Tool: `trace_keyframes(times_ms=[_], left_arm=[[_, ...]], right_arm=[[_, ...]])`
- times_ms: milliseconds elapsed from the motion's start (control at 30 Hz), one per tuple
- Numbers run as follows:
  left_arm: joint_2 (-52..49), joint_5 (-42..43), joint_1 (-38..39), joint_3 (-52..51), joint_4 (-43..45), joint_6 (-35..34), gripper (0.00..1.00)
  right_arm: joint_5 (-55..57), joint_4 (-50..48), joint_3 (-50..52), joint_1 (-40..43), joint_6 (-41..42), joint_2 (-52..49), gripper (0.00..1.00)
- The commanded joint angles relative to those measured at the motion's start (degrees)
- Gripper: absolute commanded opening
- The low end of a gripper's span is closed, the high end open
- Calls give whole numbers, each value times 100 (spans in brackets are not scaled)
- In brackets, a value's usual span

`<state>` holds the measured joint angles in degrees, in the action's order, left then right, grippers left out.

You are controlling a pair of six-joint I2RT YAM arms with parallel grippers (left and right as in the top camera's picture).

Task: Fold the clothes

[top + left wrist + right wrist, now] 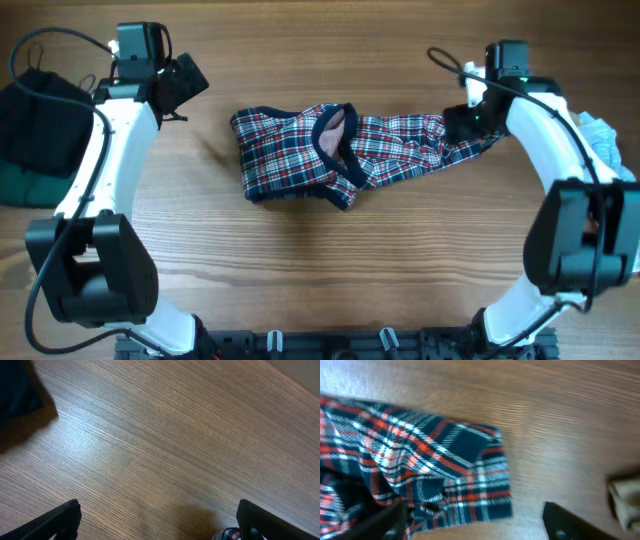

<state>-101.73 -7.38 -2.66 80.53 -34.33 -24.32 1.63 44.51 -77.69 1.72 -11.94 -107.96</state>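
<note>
The clothes in hand are a red, navy and white plaid shirt, bunched in the middle of the wooden table with its navy-trimmed neck opening facing up. One sleeve stretches right towards my right gripper. In the right wrist view that sleeve's end lies flat on the wood, and my right gripper stands open over its edge, gripping nothing. My left gripper hovers at the back left, apart from the shirt. It is open over bare wood, and a scrap of plaid shows by its right finger.
A dark green and black cloth pile lies at the table's left edge and shows as a dark mass in the left wrist view. Pale cloth sits at the right edge, also glimpsed as a pale fold.
</note>
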Motion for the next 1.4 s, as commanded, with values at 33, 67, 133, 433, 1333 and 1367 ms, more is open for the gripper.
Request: trace_keyframes(times_ms=[33,67,133,433,1333,1367], left_arm=[[149,48,-35,72,4,-17,100],[149,50,-35,72,4,-17,100],[149,50,-35,72,4,-15,100],[149,50,-35,72,4,-17,100],[149,50,-35,72,4,-15,100],[149,50,-35,72,4,-15,100]], right_arm=[[-1233,-35,50,-9,-1537,-470,95],[-1270,-35,50,-9,-1703,-466,96],[-1204,-35,50,2,-1947,-466,97],[-1290,197,-417,13,-404,813,92],[-1690,175,1108,-472,1720,192,4],[-1644,-9,1108,-472,1646,192,4]])
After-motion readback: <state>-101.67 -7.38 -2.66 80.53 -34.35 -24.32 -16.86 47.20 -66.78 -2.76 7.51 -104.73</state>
